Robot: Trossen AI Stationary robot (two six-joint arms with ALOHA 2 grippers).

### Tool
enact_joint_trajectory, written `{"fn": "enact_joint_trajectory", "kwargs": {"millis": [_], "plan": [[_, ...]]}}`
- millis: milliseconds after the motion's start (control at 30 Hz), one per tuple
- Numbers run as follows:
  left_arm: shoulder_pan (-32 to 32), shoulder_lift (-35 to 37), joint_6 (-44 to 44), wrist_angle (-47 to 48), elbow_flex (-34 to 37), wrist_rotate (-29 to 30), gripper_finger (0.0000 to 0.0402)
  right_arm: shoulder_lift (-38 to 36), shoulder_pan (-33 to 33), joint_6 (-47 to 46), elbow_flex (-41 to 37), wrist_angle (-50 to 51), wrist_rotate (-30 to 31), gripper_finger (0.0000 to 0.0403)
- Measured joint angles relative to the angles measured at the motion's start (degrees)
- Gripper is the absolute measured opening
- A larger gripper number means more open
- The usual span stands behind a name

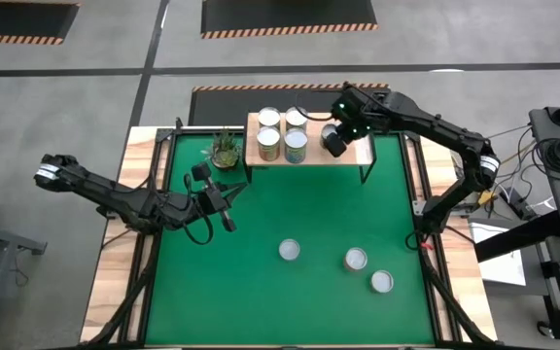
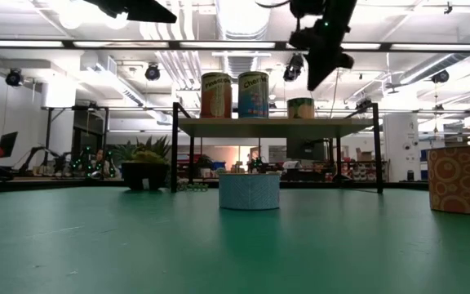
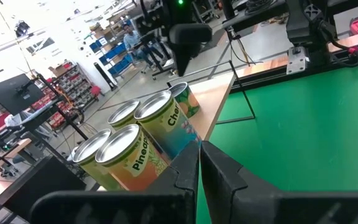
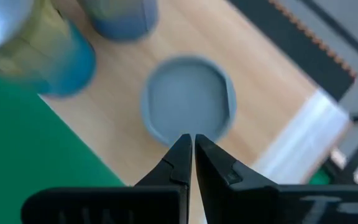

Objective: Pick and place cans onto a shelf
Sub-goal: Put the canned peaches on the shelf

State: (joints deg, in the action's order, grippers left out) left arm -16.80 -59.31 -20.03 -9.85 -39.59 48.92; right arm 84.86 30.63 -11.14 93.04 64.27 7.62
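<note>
Between placements, by the look of it. Right gripper (image 4: 193,146) poised above the shelf (image 1: 354,156), fingers (image 4: 180,163) pressed together with nothing between them, tips hanging just over the near rim of a short labelled can (image 4: 188,99) that stands free on the pale board directly beneath. Beyond that can from the fingertips, four taller labelled cans (image 1: 282,134) grouped in a square block on the same board, one of them (image 4: 33,46) close beside the short can but apart from it. Five cans up, then, and three cans (image 1: 290,251) left on the green mat (image 1: 261,301), well away from both sets of fingers, spread in a loose row toward the table's near edge. Left gripper (image 3: 199,163) waiting high over the mat, clenched and empty, pointing toward the shelf with the labelled cans just ahead of its tips; potted plant (image 1: 225,149) beside the shelf, well off to one side of those tips. Judged step: short can just set down, pick of the next one not yet begun. Next move calls for lifting clear of the shelf without clipping the short can, swinging down to one of the mat cans, spreading the fingers wide enough to straddle its round body, then closing squarely so it stays upright.
</note>
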Motion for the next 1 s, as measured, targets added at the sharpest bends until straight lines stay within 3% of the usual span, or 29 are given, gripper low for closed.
{"fn": "enact_joint_trajectory", "kwargs": {"millis": [367,467,567,700,1000], "plan": [[0.0,0.0,0.0,0.0,0.0,0.0,0.0000,5.9,0.1,6.2,-0.4,-8.4,0.0,0.0011],[0.0,0.0,0.0,0.0,0.0,0.0,0.0000,7.3,0.1,3.6,-0.4,-9.9,5.9,0.0011],[0.0,0.0,0.0,0.0,0.0,0.0,0.0000,8.0,0.3,-1.8,0.2,-7.3,14.0,0.0010],[0.0,0.0,0.0,0.0,0.0,0.0,0.0000,6.9,0.4,-3.2,1.9,-2.8,10.4,0.0009],[0.0,0.0,0.0,0.1,0.0,0.0,0.0000,4.7,2.4,-1.7,6.1,4.9,12.2,0.0009]]}}
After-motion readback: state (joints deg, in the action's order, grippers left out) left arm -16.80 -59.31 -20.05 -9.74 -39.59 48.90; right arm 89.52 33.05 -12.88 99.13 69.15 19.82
